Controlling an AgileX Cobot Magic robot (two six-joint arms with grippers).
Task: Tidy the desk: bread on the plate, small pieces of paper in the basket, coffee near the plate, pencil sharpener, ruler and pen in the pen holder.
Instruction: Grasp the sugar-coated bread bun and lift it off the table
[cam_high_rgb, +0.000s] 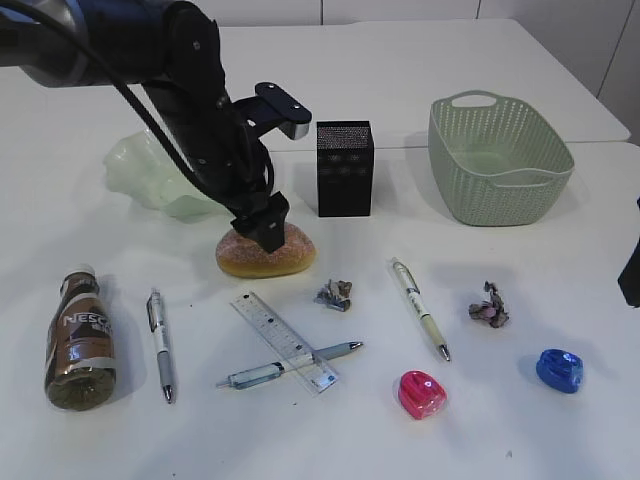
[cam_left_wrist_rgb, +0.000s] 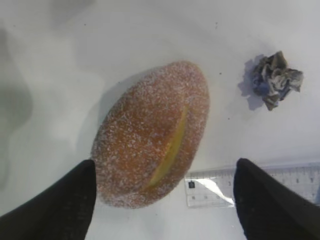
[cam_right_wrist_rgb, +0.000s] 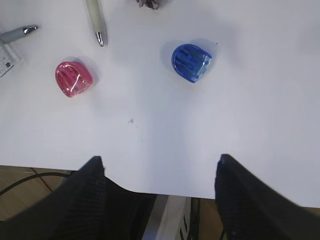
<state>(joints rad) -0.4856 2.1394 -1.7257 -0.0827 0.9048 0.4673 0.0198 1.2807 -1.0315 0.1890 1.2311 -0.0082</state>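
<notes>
The bread (cam_high_rgb: 265, 252) lies on the bare table (cam_high_rgb: 420, 60), in front of the pale green plate (cam_high_rgb: 150, 175) and not on it. My left gripper (cam_left_wrist_rgb: 162, 200) hangs right over the bread with its jaws spread wide. My left wrist view shows what the outside camera cannot: a yellow slit along the sugared crust, one finger (cam_left_wrist_rgb: 55, 205) at the loaf's near end, and the other finger (cam_left_wrist_rgb: 275, 200) standing apart over the ruler (cam_left_wrist_rgb: 250, 185). I cannot tell from it whether either finger touches the crust. From outside, my arm hides the loaf's top and part of the plate.

A crumpled paper (cam_high_rgb: 334, 294) sits just beside the bread, the black pen holder (cam_high_rgb: 345, 168) behind it, and the green basket (cam_high_rgb: 500, 160) further right. In front lie the coffee bottle (cam_high_rgb: 80, 340), a grey pen (cam_high_rgb: 161, 345), the ruler with a second pen (cam_high_rgb: 290, 366) across it, and a white pen (cam_high_rgb: 419, 307).

My right gripper (cam_right_wrist_rgb: 160, 195) hovers at the table's front edge, jaws spread, holding nothing. Its camera shows the pink sharpener (cam_right_wrist_rgb: 73, 79) and blue sharpener (cam_right_wrist_rgb: 191, 62) well apart. Another paper wad (cam_high_rgb: 489, 306) lies near them.
</notes>
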